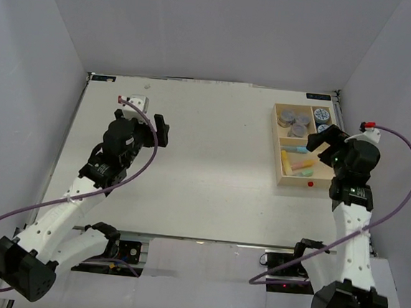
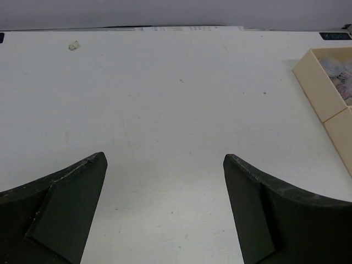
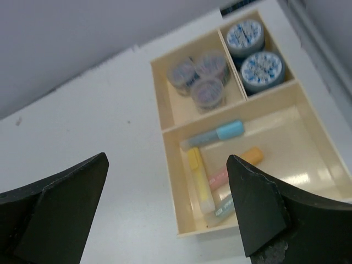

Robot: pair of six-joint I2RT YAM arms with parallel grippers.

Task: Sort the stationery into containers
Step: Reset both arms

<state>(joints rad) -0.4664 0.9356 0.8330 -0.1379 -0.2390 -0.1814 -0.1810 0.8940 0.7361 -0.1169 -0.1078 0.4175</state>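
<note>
The light wooden tray (image 1: 289, 180) stands at the right of the table. Its back sections hold grey rolls (image 3: 198, 80) and blue-and-white rolls (image 3: 253, 52). In the larger front section (image 3: 175, 187) lie a yellow marker (image 3: 199, 179), a blue one (image 3: 220, 133), an orange-and-pink one (image 3: 250, 157) and a green one. My right gripper (image 3: 166, 159) hovers open over the tray's front section (image 1: 323, 141), with nothing between its fingers. My left gripper (image 2: 164, 156) stands open above bare table at the left (image 1: 157, 129), far from the tray (image 2: 316, 82).
A tiny scrap lies on the table near the back left corner, just behind my left arm. Grey walls enclose the table on three sides. Purple cables loop beside both arms.
</note>
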